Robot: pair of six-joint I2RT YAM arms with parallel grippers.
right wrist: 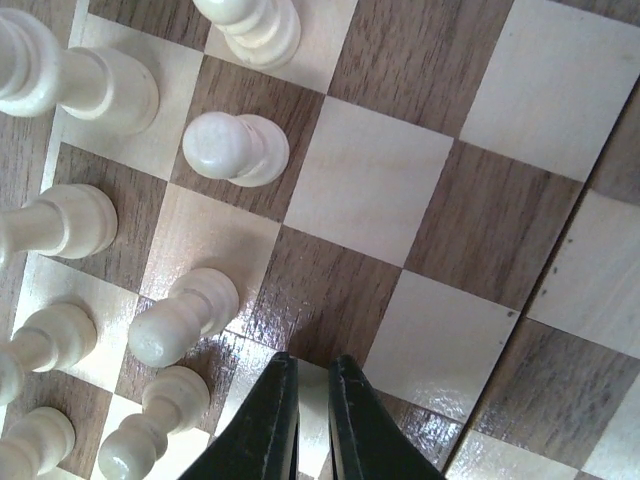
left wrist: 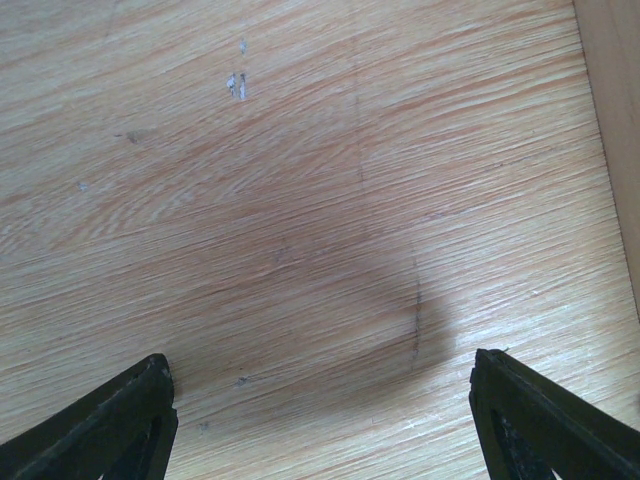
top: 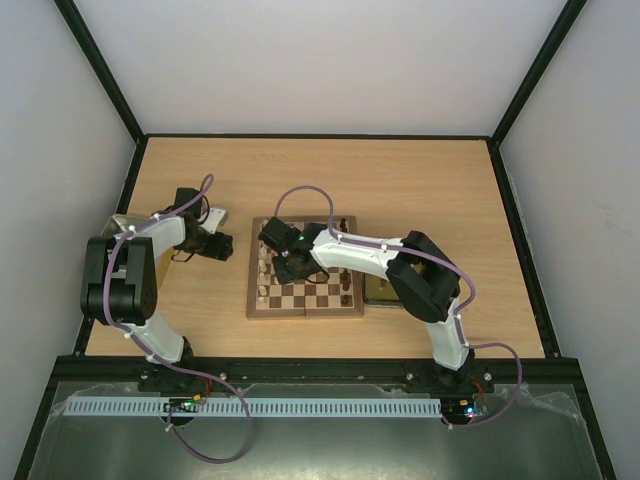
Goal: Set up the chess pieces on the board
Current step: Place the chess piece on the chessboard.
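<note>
The chessboard (top: 318, 303) lies mid-table. Cream pieces (top: 263, 281) stand along its left side and dark pieces (top: 346, 279) along its right. My right gripper (top: 271, 243) hangs over the board's left part. In the right wrist view it (right wrist: 312, 365) is shut to a thin slit and looks empty, low over a dark square (right wrist: 322, 300). Cream pieces (right wrist: 235, 148) stand in two rows to its left, the nearest one (right wrist: 185, 315) apart from the fingers. My left gripper (top: 218, 244) is wide open and empty (left wrist: 322, 375) over bare table, left of the board.
A dull gold tin (top: 379, 291) sits against the board's right edge, under the right arm. A shiny tray corner (top: 117, 224) shows behind the left arm. A pale wooden edge (left wrist: 615, 110) runs down the right of the left wrist view.
</note>
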